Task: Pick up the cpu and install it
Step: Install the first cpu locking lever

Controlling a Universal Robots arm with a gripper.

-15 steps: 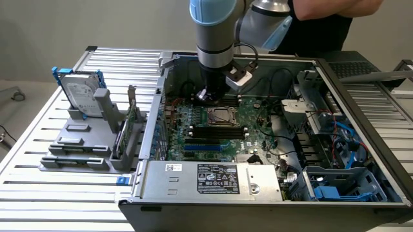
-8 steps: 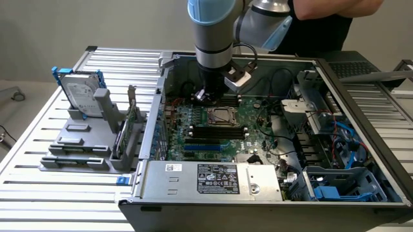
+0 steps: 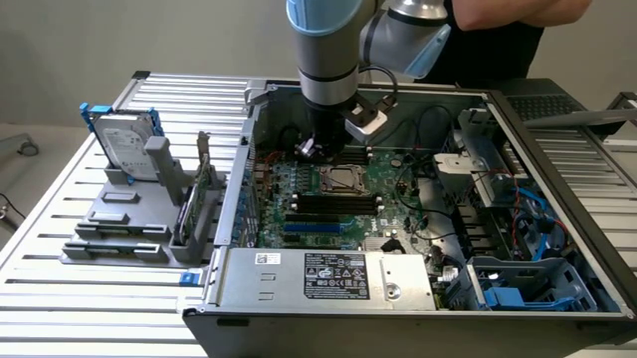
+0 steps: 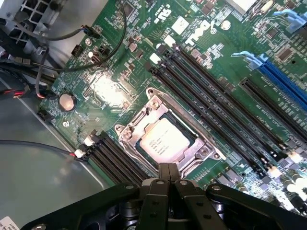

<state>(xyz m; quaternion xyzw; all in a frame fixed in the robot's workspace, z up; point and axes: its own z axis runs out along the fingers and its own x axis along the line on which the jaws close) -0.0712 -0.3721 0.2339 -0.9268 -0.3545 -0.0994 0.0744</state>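
Fingers of my gripper point(image 4: 168, 173) are pressed together with nothing between them, just off one edge of the socket point(image 4: 168, 136). The chip point(image 4: 164, 141) already lies flat in that frame on the green board point(image 4: 115, 91), silver face up. It is square, so no long axis; its printed lines run at about a right angle to the memory slots point(image 4: 216, 100). My judgement: work slowly, touch only metal frame, avoid skewing the chip.
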